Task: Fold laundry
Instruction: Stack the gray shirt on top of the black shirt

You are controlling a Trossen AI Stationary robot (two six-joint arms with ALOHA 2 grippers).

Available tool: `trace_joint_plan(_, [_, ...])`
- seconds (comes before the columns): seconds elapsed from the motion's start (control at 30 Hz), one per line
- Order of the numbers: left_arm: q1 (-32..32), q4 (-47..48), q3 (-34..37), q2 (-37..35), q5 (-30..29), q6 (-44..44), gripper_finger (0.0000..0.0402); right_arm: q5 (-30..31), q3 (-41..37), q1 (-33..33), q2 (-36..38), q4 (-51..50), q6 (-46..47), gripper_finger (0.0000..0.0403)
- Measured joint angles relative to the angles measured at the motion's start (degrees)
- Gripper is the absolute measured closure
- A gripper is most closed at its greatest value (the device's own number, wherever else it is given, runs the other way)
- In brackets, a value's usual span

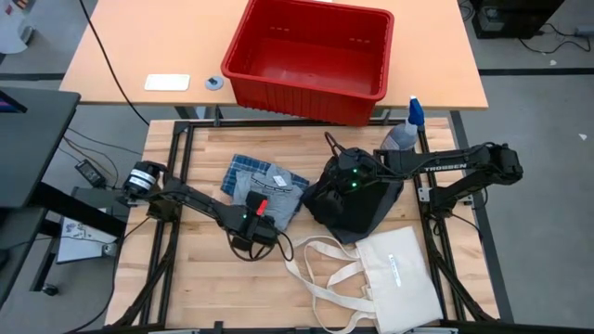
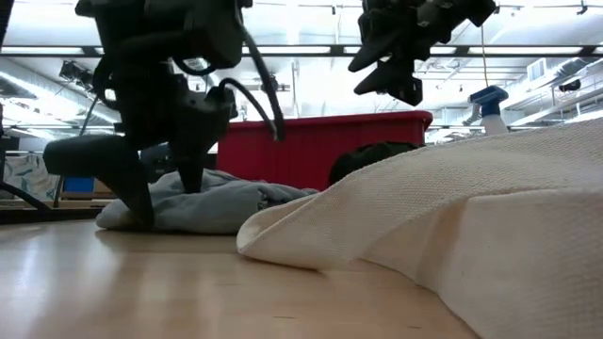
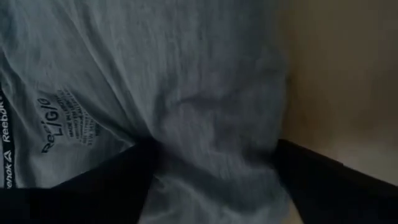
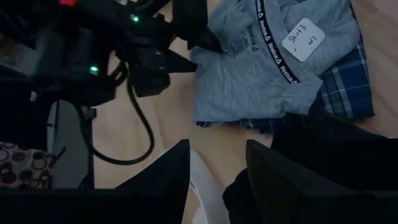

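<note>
Worktop (image 1: 200, 288) of pale wood carries the laundry in its middle — a black piece (image 1: 357, 206) heaped toward the right, and just left of it a light blue-grey piece (image 1: 272, 190) lying folded on a blue-white plaid piece (image 1: 243, 168). Nearer the front right lies a cream tote bag (image 1: 399, 278), its handles trailing toward the left arm. Left hand (image 1: 256, 225) sits low at the near edge of the light blue-grey piece, fingers spread with the cloth between them, while the right hand (image 1: 351, 178) hovers over the black piece — fingers parted, pinching nothing.
</note>
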State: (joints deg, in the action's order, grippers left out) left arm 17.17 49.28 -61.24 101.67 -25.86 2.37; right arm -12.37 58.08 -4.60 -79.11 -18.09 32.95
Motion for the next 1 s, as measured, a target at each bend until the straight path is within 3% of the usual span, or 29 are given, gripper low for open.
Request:
trace_joint_plan(0.1, [-0.69, -0.63, 1.03, 0.00, -0.34, -0.50, 0.0155, -0.14, 0.00, 0.00, 0.00, 0.53, 0.46, 0.0238])
trace_joint_plan(0.27, [-2.19, 3.46, 0.11, -1.10, -1.99, -7.45, 0.0355, -2.01, 0.00, -0.11, 0.00, 1.02, 5.61, 0.0238])
trace_joint_plan(0.3, [-2.61, 4.60, -0.39, -2.12, -1.80, -9.69, 0.0375, -3.49, 0.00, -0.33, 0.00, 1.94, 7.87, 0.0238])
trace_joint_plan(0.43, [-3.72, 5.62, -1.68, -7.75, -1.36, -15.13, 0.0381, -5.15, 0.09, -0.48, -0.54, 2.98, 8.39, 0.0238])
trace_joint_plan(0.5, [-4.20, 4.84, -1.96, -11.28, -0.69, -16.08, 0.0384, -2.58, 0.09, -0.43, -1.32, 2.61, 3.64, 0.0235])
trace_joint_plan(0.57, [-4.55, 4.25, -1.98, -14.82, -0.23, -17.76, 0.0386, 0.43, 0.00, -0.40, -1.97, 2.24, 4.70, 0.0229])
trace_joint_plan(0.67, [-5.42, 4.19, -1.98, -19.42, -0.23, -20.96, 0.0387, 2.01, 0.04, -1.21, -4.33, 5.49, 10.42, 0.0219])
trace_joint_plan(0.83, [-7.22, 4.11, -2.00, -23.67, -0.23, -22.76, 0.0388, -5.75, 0.02, -1.32, -11.56, 19.84, 23.84, 0.0187])
trace_joint_plan(1.0, [-8.44, 4.45, -2.05, -24.50, -0.15, -24.14, 0.0389, -11.27, 0.00, -0.94, -17.56, 30.76, 38.80, 0.0126])
